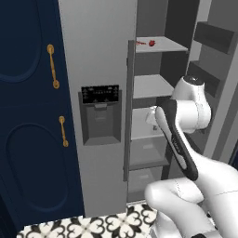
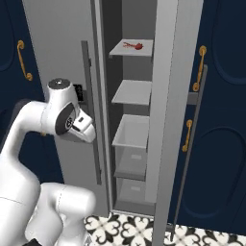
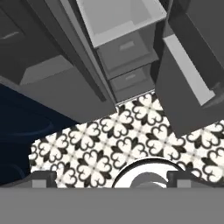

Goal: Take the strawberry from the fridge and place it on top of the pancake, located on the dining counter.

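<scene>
Standing wide open and empty, the pincer [image 3: 111,181] pointed at the floor; the strawberry [image 1: 151,43] sat well above it on the open fridge's [image 1: 100,56] top shelf, ungrasped.

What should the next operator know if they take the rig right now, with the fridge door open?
Gripper: open, holding nothing, pointing down at the patterned floor in front of the fridge's lower drawers.
Fridge: right door swung open, shelves exposed.
Strawberry: on the top visible shelf, untouched, well above the hand.
Done: fridge opened.
Left: raise the arm to that shelf, grasp the strawberry, drive to the dining counter, set it on the pancake. Neither the counter nor the pancake can be checked from here.
</scene>
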